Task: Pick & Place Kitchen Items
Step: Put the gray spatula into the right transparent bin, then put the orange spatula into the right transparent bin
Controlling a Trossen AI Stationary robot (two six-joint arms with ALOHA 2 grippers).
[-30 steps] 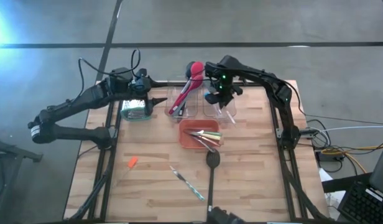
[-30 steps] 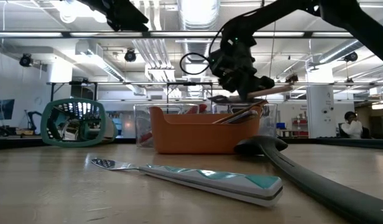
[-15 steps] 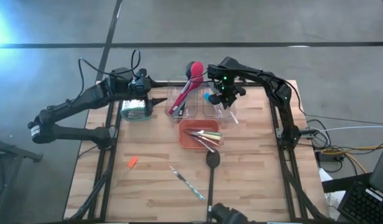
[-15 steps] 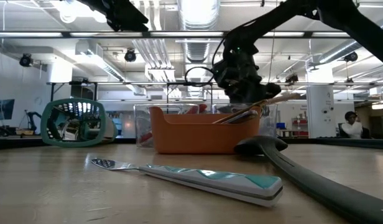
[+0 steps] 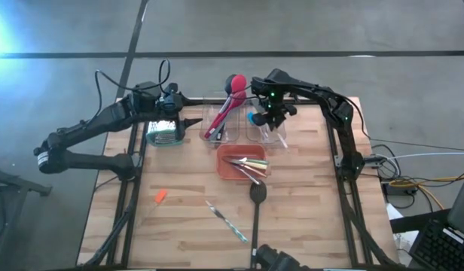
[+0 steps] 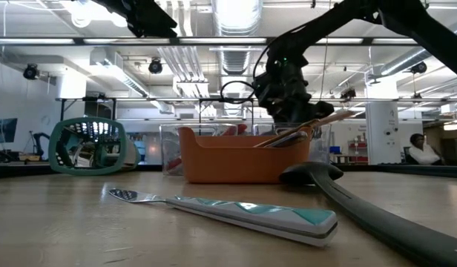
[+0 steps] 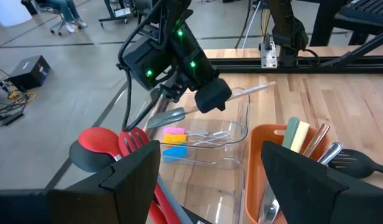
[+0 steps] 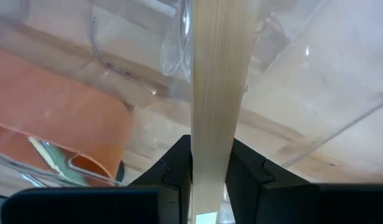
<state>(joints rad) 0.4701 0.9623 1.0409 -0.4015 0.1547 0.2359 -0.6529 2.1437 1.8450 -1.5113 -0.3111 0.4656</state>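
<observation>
My right gripper [image 5: 271, 114] is shut on a thin tool with a pale handle [image 7: 257, 91] and a metal head [image 7: 166, 117], over the right clear tub [image 5: 266, 132]. Yellow, blue and pink pieces [image 7: 174, 138] lie in that tub. My left gripper [image 5: 188, 122] is open and empty beside the grater [image 5: 163, 132]. Red spatulas [image 5: 224, 105] stand slanting in the left clear tub [image 5: 221, 126]. Several tools lie in the orange tray [image 5: 233, 170]. A black spoon [image 5: 256, 203], a green-handled tool [image 5: 228, 220] and an orange piece [image 5: 161, 196] lie on the table. My right gripper pinches the tool's pale handle [image 8: 211, 146] between its two fingers, nearer the metal head than the free end. The fingers point down from above and lie across the handle. The tool is tilted, its head lower, over the tub; whether the head touches the tub I cannot tell.
The metal grater with teal trim lies on its side at the table's far left. The two clear tubs stand side by side at the far middle, the orange tray just in front of them. Bare wood [image 5: 315, 218] lies at the near right and near left.
My right gripper has gone down a little over the right clear tub with the pale-handled tool. The tool has tipped from about level to slanting, its metal head lower and its free end higher.
</observation>
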